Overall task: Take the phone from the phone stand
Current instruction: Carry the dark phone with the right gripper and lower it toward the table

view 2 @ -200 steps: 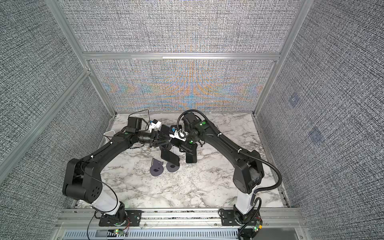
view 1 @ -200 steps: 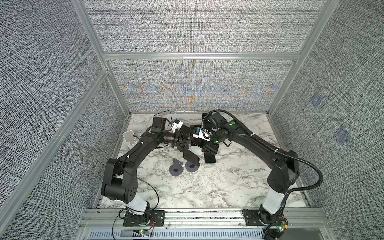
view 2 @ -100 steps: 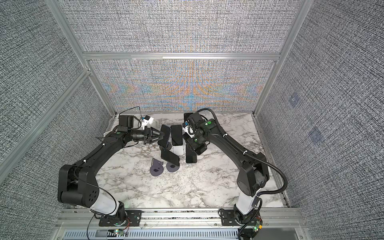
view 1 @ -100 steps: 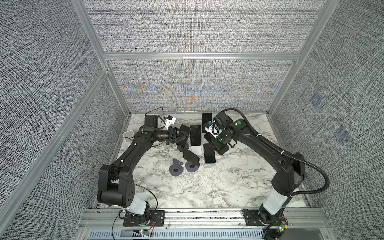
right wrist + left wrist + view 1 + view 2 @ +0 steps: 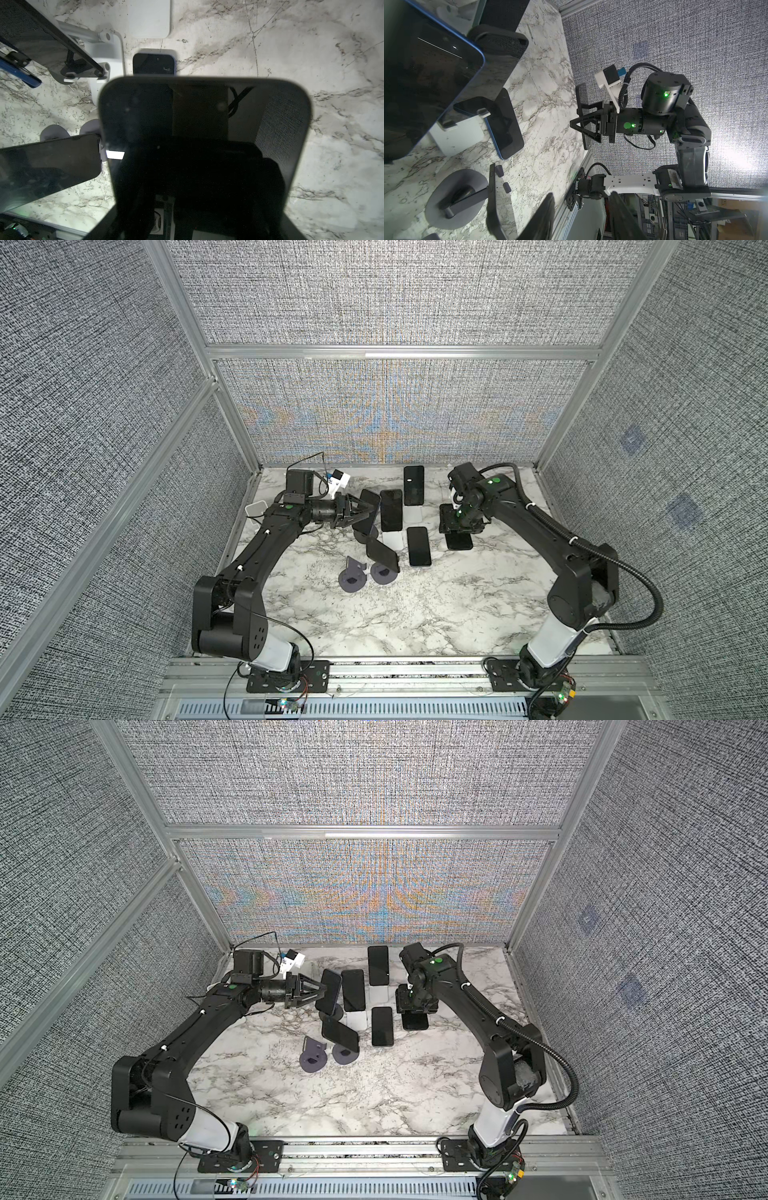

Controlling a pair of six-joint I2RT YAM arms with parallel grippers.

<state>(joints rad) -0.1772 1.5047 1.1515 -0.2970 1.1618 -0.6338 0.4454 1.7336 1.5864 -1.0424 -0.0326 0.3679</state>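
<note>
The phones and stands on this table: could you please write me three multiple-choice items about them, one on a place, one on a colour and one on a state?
1. In both top views, where does the empty grey stand sit?
A. Against the back wall
B. Just left of the other grey stand
C. At the table's front edge

2. What colour is the rim of the propped phone nearest the left gripper?
A. Blue
B. Red
C. Green

3. What state is the right gripper in?
A. Open and empty
B. Pressing on the marble
C. Shut on a lifted phone

Answers: 1 B, the two round grey bases stand side by side; 2 A, the left wrist view shows a blue edge; 3 C, the right wrist view shows a phone filling its grip.
</note>
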